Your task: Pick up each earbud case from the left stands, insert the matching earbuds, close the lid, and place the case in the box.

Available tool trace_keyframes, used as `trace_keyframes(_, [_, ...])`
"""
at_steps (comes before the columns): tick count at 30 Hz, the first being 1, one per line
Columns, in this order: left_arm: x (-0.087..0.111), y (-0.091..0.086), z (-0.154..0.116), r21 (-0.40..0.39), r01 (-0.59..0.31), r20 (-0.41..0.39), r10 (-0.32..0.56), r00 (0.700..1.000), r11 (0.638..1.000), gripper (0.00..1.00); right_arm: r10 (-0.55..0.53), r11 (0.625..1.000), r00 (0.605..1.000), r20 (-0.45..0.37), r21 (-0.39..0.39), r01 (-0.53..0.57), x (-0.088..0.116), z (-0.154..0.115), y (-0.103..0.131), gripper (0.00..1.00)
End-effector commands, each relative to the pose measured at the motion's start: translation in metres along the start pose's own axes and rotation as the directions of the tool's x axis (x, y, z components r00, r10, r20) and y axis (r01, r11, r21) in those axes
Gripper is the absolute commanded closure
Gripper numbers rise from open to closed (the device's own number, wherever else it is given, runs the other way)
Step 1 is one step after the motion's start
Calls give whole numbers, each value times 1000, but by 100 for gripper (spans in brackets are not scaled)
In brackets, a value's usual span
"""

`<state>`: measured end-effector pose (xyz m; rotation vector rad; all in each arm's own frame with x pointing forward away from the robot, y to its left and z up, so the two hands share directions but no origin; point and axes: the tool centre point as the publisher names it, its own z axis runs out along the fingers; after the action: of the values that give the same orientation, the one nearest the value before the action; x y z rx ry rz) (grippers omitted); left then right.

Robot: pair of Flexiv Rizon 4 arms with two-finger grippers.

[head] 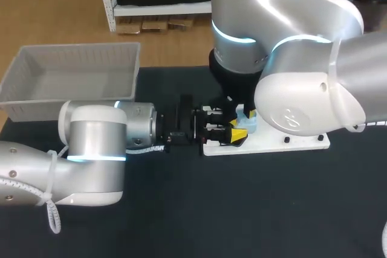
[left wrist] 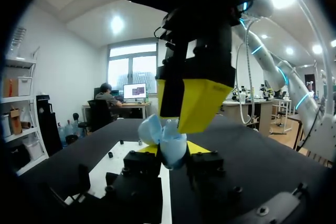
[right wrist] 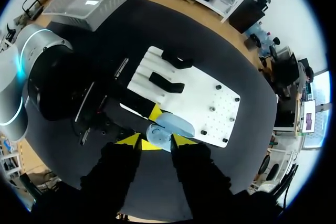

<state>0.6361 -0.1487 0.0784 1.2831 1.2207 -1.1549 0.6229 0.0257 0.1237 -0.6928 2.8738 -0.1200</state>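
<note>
An open light-blue earbud case [left wrist: 164, 141] is held between the yellow tips of my left gripper [left wrist: 177, 149], which is shut on it just above the white board [head: 290, 140]. In the head view the case [head: 248, 119] shows beside my right arm's wrist. My right gripper [right wrist: 156, 141] points down at the case [right wrist: 169, 126]; its fingers [left wrist: 195, 103] hang right over the open lid and stand apart on either side, so it is open. No earbud shows between them. Whether earbuds lie inside the case is hidden.
Two black stands [right wrist: 177, 60] [right wrist: 167, 83] sit on the white board's [right wrist: 207, 100] left half. A grey plastic box [head: 72, 77] stands at the table's back left, with nothing in it. My right arm's bulk covers the board's back part in the head view.
</note>
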Motion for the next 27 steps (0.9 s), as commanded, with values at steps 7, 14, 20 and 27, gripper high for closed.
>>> trace_keyframes(7, [0, -2, 0, -7, 0, -2, 0, 1000, 1000, 100, 0, 1000, 1000, 18, -3, 0, 2, -11, -2, 56])
trace_keyframes(14, [0, -2, 0, -7, 0, -2, 0, 1000, 1000, 100, 89, 996, 995, 33, 13, -89, -12, -24, -24, 55])
trace_keyframes(20, [0, -2, 0, -7, 0, -2, 0, 1000, 1000, 100, 144, 989, 989, 28, 21, -144, -28, -20, -44, 32])
trace_keyframes(27, [0, -2, 0, -7, 0, -2, 0, 1000, 1000, 100, 175, 983, 984, 20, 53, -176, -41, -8, -56, 31])
